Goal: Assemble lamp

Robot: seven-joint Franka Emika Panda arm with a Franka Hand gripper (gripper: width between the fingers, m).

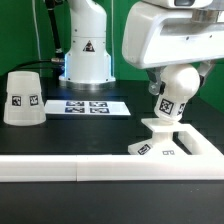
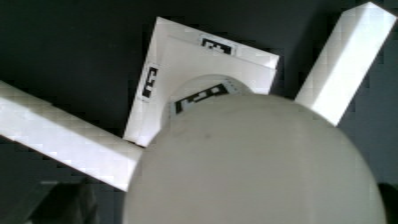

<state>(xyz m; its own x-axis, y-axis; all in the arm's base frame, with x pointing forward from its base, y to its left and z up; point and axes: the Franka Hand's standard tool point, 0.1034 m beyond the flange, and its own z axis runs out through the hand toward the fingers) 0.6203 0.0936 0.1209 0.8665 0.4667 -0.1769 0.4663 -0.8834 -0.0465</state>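
My gripper (image 1: 168,80) is shut on the round-headed bulb (image 1: 176,96) and holds it tilted, stem down, over the flat square base (image 1: 152,148) at the exterior view's right. The stem reaches the top of the base; I cannot tell if it is seated. In the wrist view the bulb's head (image 2: 249,165) fills the foreground and hides most of my fingers, with the tagged base (image 2: 199,65) beyond it. The cone shade (image 1: 22,98) stands narrow end up on the table at the exterior view's left, apart from the rest.
A long white rail (image 1: 60,168) runs along the front and turns up the right side (image 1: 205,148), with the base in its corner. It also shows in the wrist view (image 2: 63,125). The marker board (image 1: 88,105) lies mid-table before the arm's pedestal (image 1: 88,50).
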